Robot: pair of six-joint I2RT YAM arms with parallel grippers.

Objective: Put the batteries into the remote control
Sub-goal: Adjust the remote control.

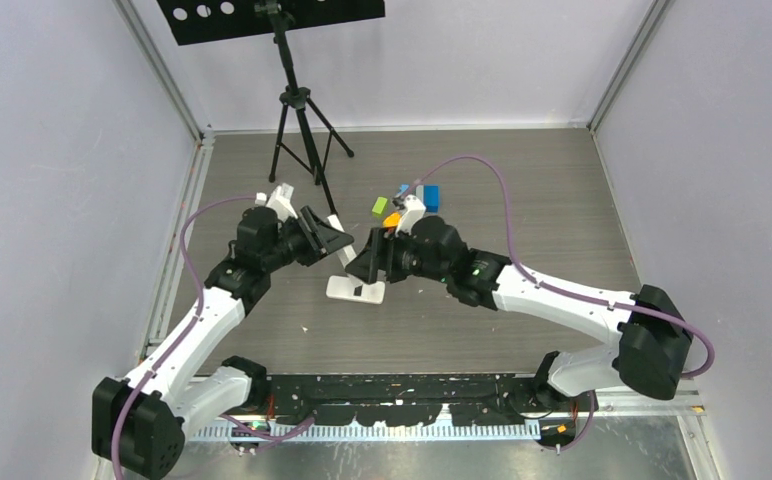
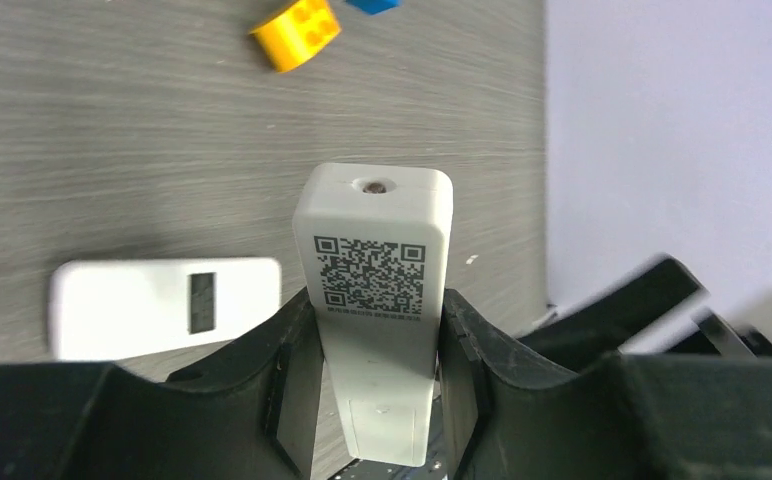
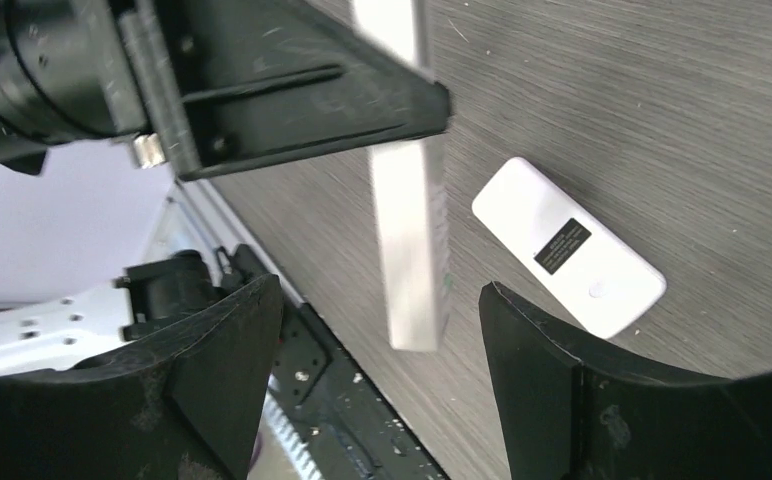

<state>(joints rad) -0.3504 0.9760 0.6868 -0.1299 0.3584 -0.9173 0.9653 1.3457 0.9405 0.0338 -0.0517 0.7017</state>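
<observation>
The left arm [image 1: 198,325] bends inward, jaws clamped; the right arm [image 1: 562,295] opposite, jaws wide apart.

White remote [image 2: 372,230] in your black left hand [image 2: 377,305], black QR code [image 2: 370,272] on its face, second white remote [image 3: 612,275] with black label [image 3: 562,246], your desk [image 2: 112,130] grey wood-grain, yellow block [image 2: 297,32], blue block [image 1: 429,196], green block [image 1: 379,207], purple cables [image 1: 474,157] on white arms [image 1: 572,305], black tripod [image 1: 297,110], pale lilac walls [image 1: 52,150]

Pretty clearly a robot lab cell: plain lilac walls [image 1: 52,150], metal frame rails [image 1: 162,68], tripod [image 1: 298,100], two table-mounted arms [image 1: 197,325] [image 1: 562,297].
</observation>
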